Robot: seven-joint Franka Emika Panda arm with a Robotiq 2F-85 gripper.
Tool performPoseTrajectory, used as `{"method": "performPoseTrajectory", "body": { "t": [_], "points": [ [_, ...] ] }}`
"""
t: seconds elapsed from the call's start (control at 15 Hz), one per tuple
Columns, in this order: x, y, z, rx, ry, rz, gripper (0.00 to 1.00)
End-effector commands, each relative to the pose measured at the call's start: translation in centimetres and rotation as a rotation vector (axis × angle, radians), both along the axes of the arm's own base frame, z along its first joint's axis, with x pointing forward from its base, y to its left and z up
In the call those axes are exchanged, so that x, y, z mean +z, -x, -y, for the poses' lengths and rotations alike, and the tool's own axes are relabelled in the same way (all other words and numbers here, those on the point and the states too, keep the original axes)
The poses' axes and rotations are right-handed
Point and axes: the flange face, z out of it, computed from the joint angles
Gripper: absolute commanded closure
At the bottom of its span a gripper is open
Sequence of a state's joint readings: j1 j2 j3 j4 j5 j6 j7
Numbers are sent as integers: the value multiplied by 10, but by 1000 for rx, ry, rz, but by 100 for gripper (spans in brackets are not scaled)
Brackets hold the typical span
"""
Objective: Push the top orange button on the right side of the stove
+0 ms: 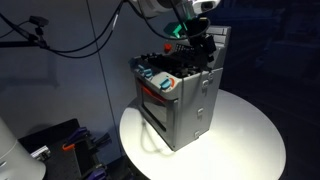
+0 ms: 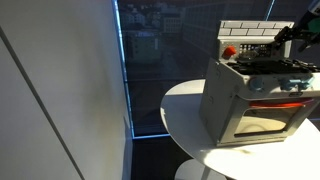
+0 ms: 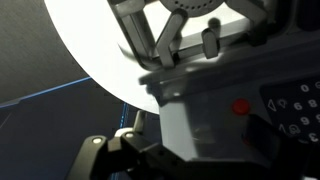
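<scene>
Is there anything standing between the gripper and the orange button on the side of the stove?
Nothing visible does. In the wrist view the orange button lies bare on the side of the stove, and no object shows between it and the gripper. The picture is blurred, so something small could be missed.

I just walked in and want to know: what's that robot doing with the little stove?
A robot arm is busy with a toy stove that stands on a round white table. Its claw hangs just over the stove's top, near the back. The wrist view shows a red-orange button on the stove, and nothing is pressing it.
</scene>
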State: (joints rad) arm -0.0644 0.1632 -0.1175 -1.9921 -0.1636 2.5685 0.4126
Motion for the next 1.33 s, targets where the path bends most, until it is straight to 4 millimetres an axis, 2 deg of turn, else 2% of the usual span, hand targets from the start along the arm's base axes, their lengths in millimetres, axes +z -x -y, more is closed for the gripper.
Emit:
{"method": "performPoseTrajectory", "body": {
  "t": [0.0, 0.6, 1.27],
  "points": [
    [5, -13, -1, -12, 11, 25, 0],
    [21, 23, -6, 10, -6, -21, 0],
    [45, 88, -24, 125, -121, -251, 0]
  ]
}}
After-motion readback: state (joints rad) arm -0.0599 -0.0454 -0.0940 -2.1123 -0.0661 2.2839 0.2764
